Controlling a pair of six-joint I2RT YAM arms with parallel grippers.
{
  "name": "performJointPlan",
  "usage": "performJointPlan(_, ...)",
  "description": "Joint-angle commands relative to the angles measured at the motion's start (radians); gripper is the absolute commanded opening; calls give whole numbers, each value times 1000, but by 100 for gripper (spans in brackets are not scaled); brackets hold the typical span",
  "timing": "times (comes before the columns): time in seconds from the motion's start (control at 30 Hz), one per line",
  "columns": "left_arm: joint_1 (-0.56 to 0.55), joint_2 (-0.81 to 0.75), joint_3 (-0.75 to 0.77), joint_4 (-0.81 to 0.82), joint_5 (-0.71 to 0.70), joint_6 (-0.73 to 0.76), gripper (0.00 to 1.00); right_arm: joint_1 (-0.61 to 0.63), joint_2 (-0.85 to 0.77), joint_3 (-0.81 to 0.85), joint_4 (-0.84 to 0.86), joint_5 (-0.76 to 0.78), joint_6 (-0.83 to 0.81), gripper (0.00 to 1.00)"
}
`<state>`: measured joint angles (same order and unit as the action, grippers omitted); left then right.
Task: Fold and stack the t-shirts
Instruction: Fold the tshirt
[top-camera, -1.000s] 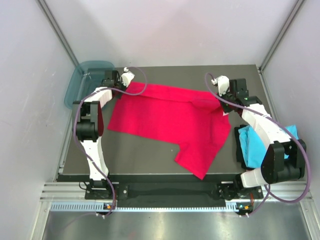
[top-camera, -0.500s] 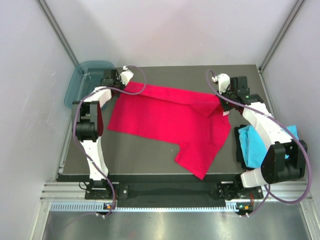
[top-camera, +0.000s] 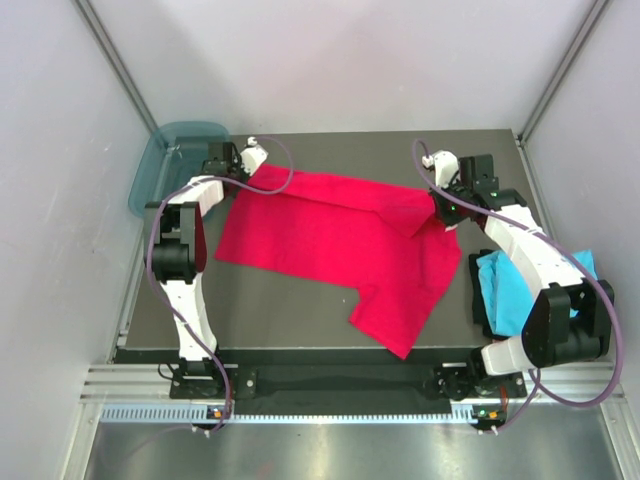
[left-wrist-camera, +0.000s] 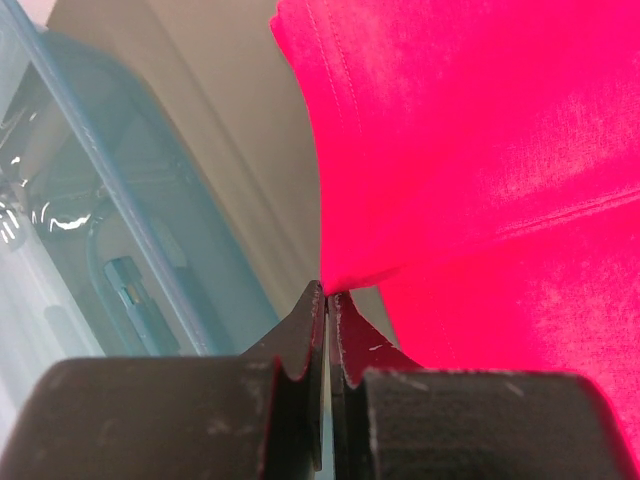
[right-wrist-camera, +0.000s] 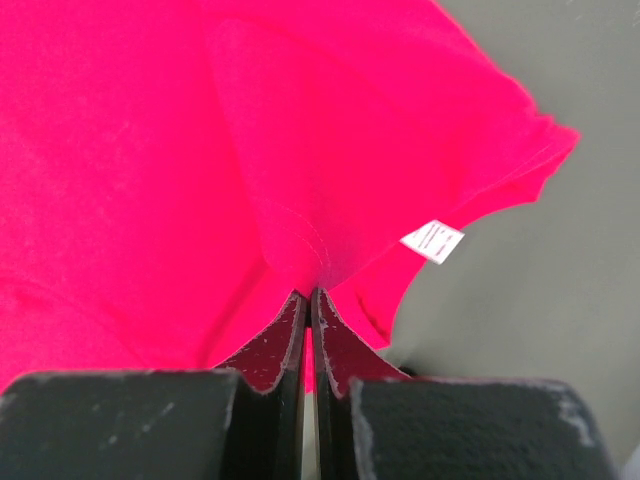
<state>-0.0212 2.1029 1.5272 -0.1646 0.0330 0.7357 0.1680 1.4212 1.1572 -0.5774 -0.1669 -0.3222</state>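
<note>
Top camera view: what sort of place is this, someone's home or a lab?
Most likely a lab robot cell, not a home: plain white enclosure walls on metal struts, a dark flat tabletop, and two white robot arms bolted to an aluminium rail.

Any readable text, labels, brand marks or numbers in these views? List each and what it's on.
None readable.
White tag on the red t-shirt: faint marks, too small and blurred to read.
Teal plastic tub: no label visible.
</note>
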Motion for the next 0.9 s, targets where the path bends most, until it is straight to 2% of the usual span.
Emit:
performJointPlan(0.0,10,-27,-15,48,-18,25,0,8,-4,-11,13,-42,23,0)
performJointPlan(0.3,10,-26,-29,45,-24,28,0,8,1,-42,21,-42,11,0)
performJointPlan(0.4,10,-33,-33,48,-56,24,15,8,1,-42,21,-43,11,0)
performJointPlan(0.43,10,-40,-36,53,-77,19,25,8,-1,-42,21,-45,11,0)
performJointPlan(0.57,10,-81,-38,63,-105,10,38,8,1,-39,19,-49,9,0)
performJointPlan(0.87,-28,-93,103,-49,10,-76,38,10,13,-62,57,-45,-3,0)
